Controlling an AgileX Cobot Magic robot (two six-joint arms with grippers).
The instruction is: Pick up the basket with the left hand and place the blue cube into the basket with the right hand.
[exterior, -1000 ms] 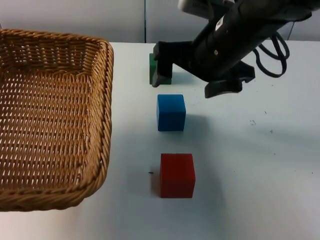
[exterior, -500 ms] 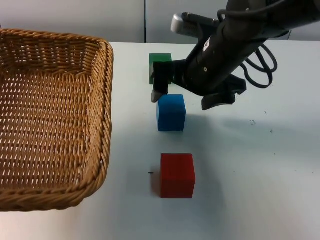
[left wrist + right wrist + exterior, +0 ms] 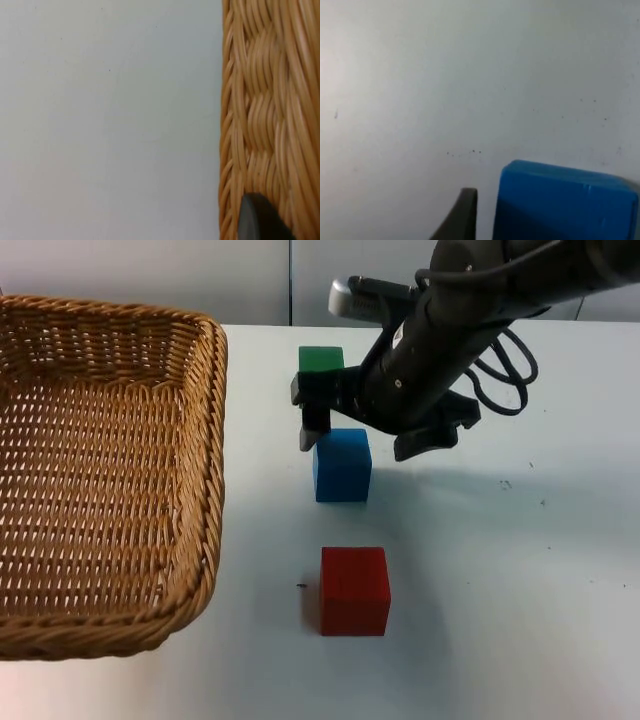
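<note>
The right gripper hangs with fingers spread just over the blue cube's far edge, one fingertip just beside its side face. Behind the gripper sits a green cube; in front of the blue one, a red cube. The left gripper is at the basket's rim; whether it is clamped cannot be told. No writing is readable.

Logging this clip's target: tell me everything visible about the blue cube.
The blue cube is a plain, matte, solid-coloured block, sitting flat on the white table between the green cube behind it and the red cube in front, apart from both. The right claw stands open at its far edge, one fingertip just beside its side face; contact cannot be told.
</note>
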